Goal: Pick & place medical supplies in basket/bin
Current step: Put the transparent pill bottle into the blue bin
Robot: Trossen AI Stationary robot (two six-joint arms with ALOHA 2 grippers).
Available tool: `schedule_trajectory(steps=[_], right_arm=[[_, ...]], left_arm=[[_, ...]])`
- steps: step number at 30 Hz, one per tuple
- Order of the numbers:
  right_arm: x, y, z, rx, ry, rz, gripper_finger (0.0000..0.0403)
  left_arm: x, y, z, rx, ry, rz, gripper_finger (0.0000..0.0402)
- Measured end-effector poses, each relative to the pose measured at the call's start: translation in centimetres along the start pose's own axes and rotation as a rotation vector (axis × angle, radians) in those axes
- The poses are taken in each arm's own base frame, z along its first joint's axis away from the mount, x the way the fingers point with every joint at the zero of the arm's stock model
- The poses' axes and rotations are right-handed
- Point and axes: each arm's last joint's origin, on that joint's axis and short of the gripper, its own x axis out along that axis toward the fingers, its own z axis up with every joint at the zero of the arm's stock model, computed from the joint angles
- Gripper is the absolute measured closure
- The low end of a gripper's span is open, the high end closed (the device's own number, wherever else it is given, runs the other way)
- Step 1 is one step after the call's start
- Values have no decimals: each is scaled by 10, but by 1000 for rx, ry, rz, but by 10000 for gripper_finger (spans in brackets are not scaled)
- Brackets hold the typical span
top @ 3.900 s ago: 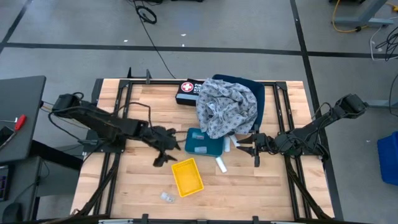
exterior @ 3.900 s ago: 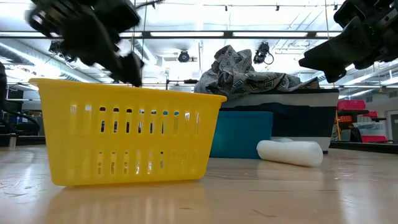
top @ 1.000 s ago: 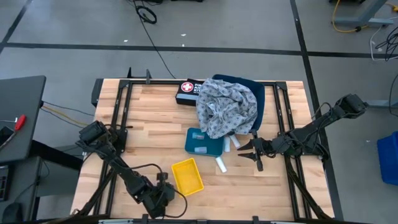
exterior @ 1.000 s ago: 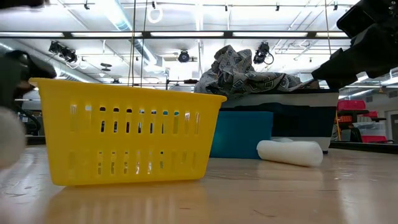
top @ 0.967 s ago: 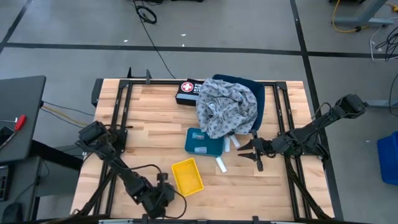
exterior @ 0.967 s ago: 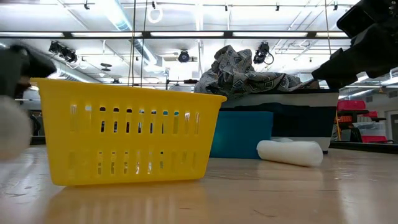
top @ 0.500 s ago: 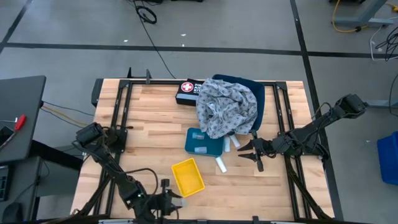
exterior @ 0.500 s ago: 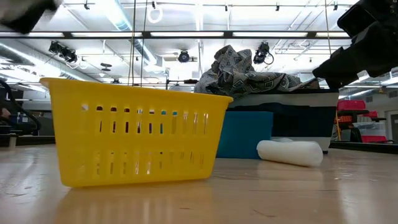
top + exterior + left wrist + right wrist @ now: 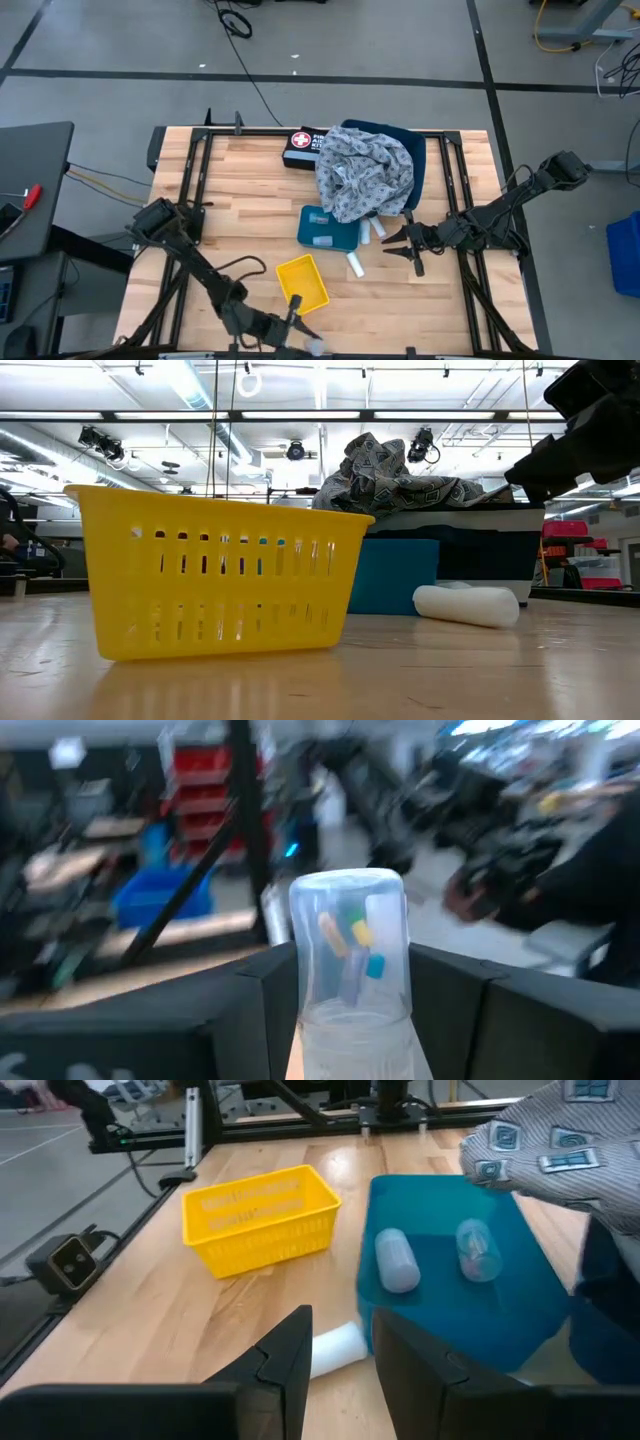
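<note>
My left gripper (image 9: 305,340) hangs over the table's near edge, near-right of the yellow basket (image 9: 302,283), shut on a small clear bottle (image 9: 348,960) with coloured bits inside. My right gripper (image 9: 392,244) hovers open at the table's right, just right of a white roll (image 9: 354,264) that lies on the wood. Two clear bottles (image 9: 477,1250) lie in the teal box (image 9: 328,228). The grey patterned cloth (image 9: 365,172) is heaped on the dark blue bin (image 9: 418,150). The low view shows the basket (image 9: 220,575) but not the left gripper. My left gripper pinches the clear bottle between its two fingers (image 9: 262,1005), by its lower part (image 9: 350,1020). The rounded upper end (image 9: 348,895) sticks out past the fingertips. The bottle is off the table, with the room showing behind it.
A black first-aid kit (image 9: 298,146) lies at the far side next to the cloth. The metal frame rails (image 9: 190,200) run along both table sides. Bare wood lies left of the basket and between the basket and the right arm.
My left gripper, which was beside the basket's far-left corner, has risen and swung toward the near edge and to the right, carrying the clear bottle. In the low view the basket has shifted slightly to the right. The right arm has kept still.
</note>
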Motion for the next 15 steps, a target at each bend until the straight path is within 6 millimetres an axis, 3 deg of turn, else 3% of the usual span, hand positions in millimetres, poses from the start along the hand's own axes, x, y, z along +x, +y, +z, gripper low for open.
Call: schedule_trajectory(steps=[7,15], right_arm=[[0,0,0,-1,2,11,289],[0,0,0,0,3,16,289]], left_arm=[[16,25,-7,71,-80,-16,249],[32,69,-19,69,-132,-76,249]])
